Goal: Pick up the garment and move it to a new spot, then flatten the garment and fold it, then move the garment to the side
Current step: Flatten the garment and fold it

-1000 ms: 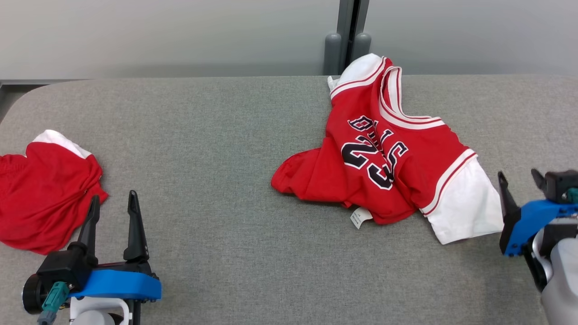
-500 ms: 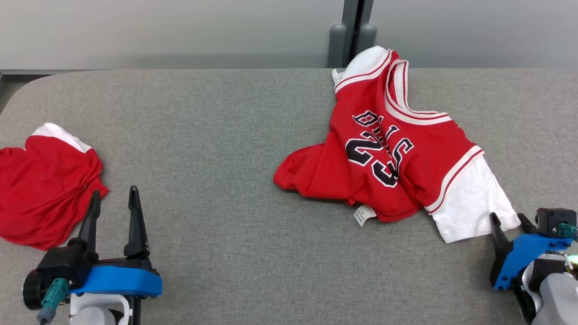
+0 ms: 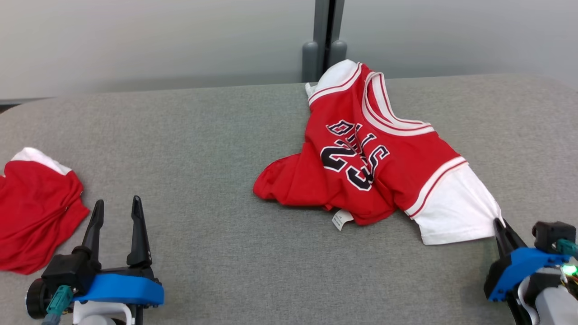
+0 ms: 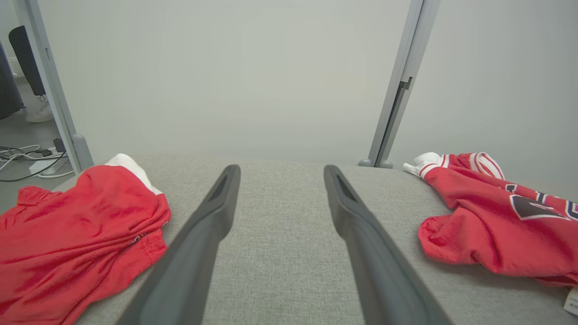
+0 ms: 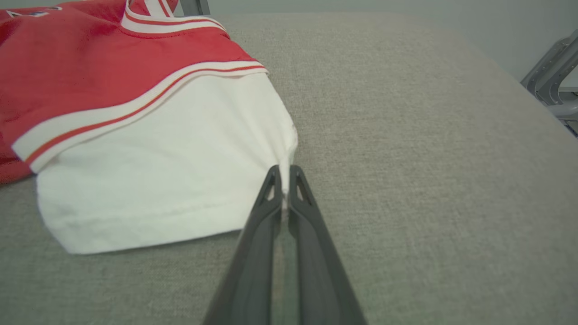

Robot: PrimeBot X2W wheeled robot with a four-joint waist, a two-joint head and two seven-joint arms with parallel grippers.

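Note:
The garment [image 3: 361, 162] is a red basketball jersey with white sleeves and a black number. It lies crumpled right of the table's middle and reaches the far edge. My right gripper [image 3: 500, 225] is shut on the corner of its white sleeve [image 5: 180, 158]; in the right wrist view the fingertips [image 5: 283, 174] pinch the cloth's edge. The jersey [image 4: 501, 225] also lies at the right of the left wrist view. My left gripper [image 3: 117, 212] hovers open above bare table at the lower left, its fingers [image 4: 216, 212] spread apart and holding nothing.
A second red garment [image 3: 36, 212] with a white edge lies bunched at the table's left, just left of my left gripper. The grey fabric table [image 3: 203, 149] ends at a pale wall with a grey post [image 3: 323, 40] behind the jersey.
My right gripper moved in to the white sleeve's corner and shut on it. The head camera shifted, so the whole scene slid. The left gripper stayed open.

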